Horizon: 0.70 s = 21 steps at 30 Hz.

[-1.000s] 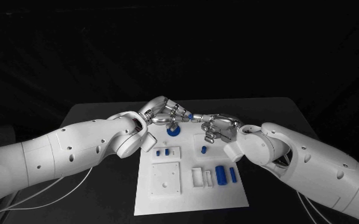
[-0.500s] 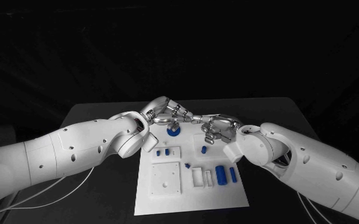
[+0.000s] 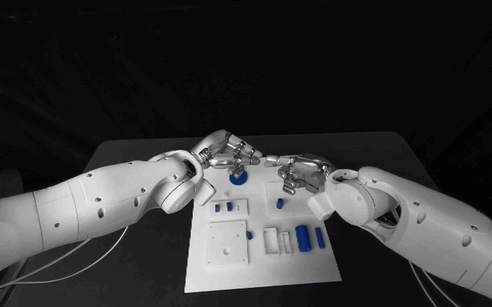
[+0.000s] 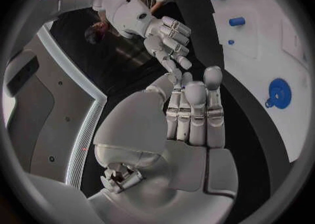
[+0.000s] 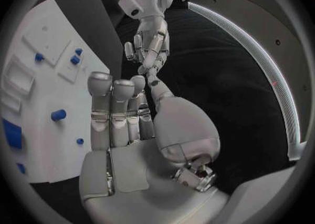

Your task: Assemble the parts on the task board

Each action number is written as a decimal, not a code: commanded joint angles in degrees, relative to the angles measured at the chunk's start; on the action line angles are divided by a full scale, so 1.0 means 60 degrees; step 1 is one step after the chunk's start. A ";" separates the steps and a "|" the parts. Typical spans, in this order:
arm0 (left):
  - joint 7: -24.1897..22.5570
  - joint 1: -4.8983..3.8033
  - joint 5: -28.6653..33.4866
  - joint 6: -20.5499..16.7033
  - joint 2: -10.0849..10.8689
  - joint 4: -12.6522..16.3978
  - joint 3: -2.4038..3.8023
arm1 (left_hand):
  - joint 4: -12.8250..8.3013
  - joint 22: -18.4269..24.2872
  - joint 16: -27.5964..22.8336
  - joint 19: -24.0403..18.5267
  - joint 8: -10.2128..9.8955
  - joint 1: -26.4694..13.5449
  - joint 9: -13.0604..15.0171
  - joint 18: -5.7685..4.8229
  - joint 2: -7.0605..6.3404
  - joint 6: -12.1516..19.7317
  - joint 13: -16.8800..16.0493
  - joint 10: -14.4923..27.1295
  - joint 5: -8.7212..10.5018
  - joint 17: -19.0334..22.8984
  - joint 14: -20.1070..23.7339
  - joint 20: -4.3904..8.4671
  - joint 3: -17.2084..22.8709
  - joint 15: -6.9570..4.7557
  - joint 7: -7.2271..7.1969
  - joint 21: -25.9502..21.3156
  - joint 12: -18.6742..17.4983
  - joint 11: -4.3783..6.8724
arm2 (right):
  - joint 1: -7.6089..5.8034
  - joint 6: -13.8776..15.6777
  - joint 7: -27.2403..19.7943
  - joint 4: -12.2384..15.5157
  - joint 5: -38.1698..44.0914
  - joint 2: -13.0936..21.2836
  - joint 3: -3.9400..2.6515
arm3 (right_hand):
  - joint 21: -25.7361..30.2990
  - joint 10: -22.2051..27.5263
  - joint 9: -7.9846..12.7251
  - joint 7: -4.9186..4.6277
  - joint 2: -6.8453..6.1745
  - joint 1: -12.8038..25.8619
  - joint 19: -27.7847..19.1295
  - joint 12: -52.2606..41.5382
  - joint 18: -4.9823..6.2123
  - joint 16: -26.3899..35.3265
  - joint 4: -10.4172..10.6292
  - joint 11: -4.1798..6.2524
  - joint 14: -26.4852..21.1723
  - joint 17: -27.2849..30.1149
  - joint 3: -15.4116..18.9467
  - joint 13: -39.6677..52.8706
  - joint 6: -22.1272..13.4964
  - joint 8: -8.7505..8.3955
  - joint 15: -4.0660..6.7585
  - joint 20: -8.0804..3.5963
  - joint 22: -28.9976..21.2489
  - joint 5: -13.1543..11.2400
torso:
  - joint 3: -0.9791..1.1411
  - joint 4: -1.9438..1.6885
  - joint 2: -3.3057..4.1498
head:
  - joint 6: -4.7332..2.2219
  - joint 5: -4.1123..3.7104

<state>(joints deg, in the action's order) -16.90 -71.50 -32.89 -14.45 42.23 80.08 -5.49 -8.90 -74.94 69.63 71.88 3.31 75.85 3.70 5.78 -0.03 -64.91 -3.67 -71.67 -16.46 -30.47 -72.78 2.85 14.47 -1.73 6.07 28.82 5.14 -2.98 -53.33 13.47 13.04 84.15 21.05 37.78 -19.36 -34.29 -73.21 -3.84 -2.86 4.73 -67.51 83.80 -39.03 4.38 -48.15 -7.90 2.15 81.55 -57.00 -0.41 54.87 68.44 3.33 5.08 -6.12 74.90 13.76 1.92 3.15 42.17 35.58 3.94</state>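
2 hands meet fingertip to fingertip above the far end of the task board point(image 3: 261, 264); our left hand point(image 3: 227, 152) and right hand point(image 3: 297, 173) seem empty, fingers narrow. Nearest, just below them, lies the blue ring part point(image 3: 238, 178).

1. The task board point(image 3: 261, 264) lies in the middle of the worktop point(image 3: 123, 154), its long side running away from the robot.
2. The left robot hand point(image 3: 227, 152) and the right robot hand point(image 3: 295, 172) meet above the board's far end, fingertips close together.
3. A round part point(image 3: 238, 178) lies on the far end of the board, just below the left robot hand.
4. Two small parts point(image 3: 222, 207) stand side by side on the board's left, nearer than the round part.
5. A large cylinder part point(image 3: 303, 237) and a thinner part point(image 3: 320, 238) lie side by side on the board's right, near the right arm.
6. A small part point(image 3: 249, 235) lies near the board's middle, left of the large cylinder.
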 commanded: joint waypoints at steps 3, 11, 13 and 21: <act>-0.0089 -0.0009 0.0357 -0.0083 0.0053 -0.0111 0.0006 | 0.0000 -0.0164 -0.0058 0.0079 0.0032 -0.0031 -0.0017 0.0199 -0.0141 0.0177 0.0010 -0.0030 0.0032 0.0024 -0.0063 0.0010 0.0087 0.0015 0.0026 -0.0068 -0.0053 0.0004 | 0.0006 0.0094 -0.0657 -0.0091 0.2160 0.0089 -0.0002 | -0.0009 -0.0044 0.0011 -0.0091 -0.0136 -0.0227 0.0154 -0.0054 -0.0071 -0.0020 -0.0226 -0.0028 0.0036 -0.0005 -0.0012 0.0023 -0.0097 0.0042 0.0042 -0.0055 0.0690 -0.0034 | -0.0012 0.0000 -0.0007 | 0.0077 0.0051; -0.0234 -0.0012 0.1073 -0.0306 0.0162 -0.0372 0.0002 | 0.0052 -0.0141 -0.0193 0.0018 0.0043 -0.0063 -0.0011 0.0221 -0.0259 0.0380 0.0010 0.0103 0.0040 0.0080 0.0031 -0.0040 0.0171 0.0068 0.0086 -0.0152 -0.0097 -0.0063 | 0.0064 0.0347 -0.1333 0.0073 0.6170 0.0261 -0.0005 | -0.0057 0.0025 0.0016 -0.0227 -0.0452 -0.0574 0.0118 -0.0062 -0.0015 -0.0002 -0.1366 -0.0082 0.0033 -0.0003 -0.0615 0.0066 -0.0238 0.0042 -0.0006 0.0005 0.0699 0.0053 | -0.0002 -0.0008 -0.0011 | 0.0210 0.0137; -0.0259 -0.0013 0.1222 -0.0353 0.0187 -0.0417 0.0000 | 0.0068 -0.0131 -0.0270 -0.0005 0.0043 -0.0070 -0.0011 0.0227 -0.0284 0.0374 0.0010 0.0118 0.0039 0.0114 0.0083 -0.0055 0.0193 0.0076 0.0085 -0.0195 -0.0090 -0.0071 | 0.0146 0.0478 -0.1330 0.0237 0.7194 0.0314 -0.0005 | -0.0087 0.0027 0.0018 -0.0242 -0.0526 -0.0598 0.0112 -0.0066 -0.0011 -0.0002 -0.1400 -0.0083 0.0034 -0.0003 -0.0680 0.0072 -0.0267 0.0040 -0.0010 0.0009 0.0704 0.0056 | -0.0005 0.0001 -0.0026 | 0.0277 0.0184; -0.0396 -0.0014 0.1909 -0.0539 0.0260 -0.0528 -0.0009 | 0.0223 0.0117 -0.0894 -0.0146 0.0045 -0.0255 -0.0011 0.0161 -0.0483 0.0384 0.0012 0.0149 0.0035 0.0383 0.0258 -0.0098 0.0176 0.0102 0.0084 -0.0719 -0.0073 -0.0087 | 0.0526 0.0503 -0.0462 0.1042 1.1135 0.0389 0.0012 | -0.0496 -0.0140 0.0022 -0.0249 -0.0944 -0.0584 0.0164 -0.0299 -0.0032 -0.0294 -0.1365 -0.0083 0.0137 -0.0230 -0.0617 0.0225 -0.0378 0.0039 -0.0010 0.0010 0.0772 -0.0030 | -0.0034 0.0037 -0.0071 | 0.0473 0.0327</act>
<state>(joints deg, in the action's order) -17.77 -71.52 -25.24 -16.42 43.80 76.92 -5.57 -7.99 -74.42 64.50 70.93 3.30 74.24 3.66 6.68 -2.34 -62.93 -3.68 -71.03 -16.46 -28.26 -71.12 2.16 15.50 -1.09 6.74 24.81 4.87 -3.61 -50.45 16.35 8.06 89.76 71.77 40.13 -19.35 -36.98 -73.69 -3.79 -4.37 -0.47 -70.90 83.81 -40.63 4.37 -49.71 -16.21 1.61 81.95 -58.22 -4.45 56.13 66.48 3.33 5.07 -6.12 74.94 13.96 1.82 3.27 41.92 37.95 5.56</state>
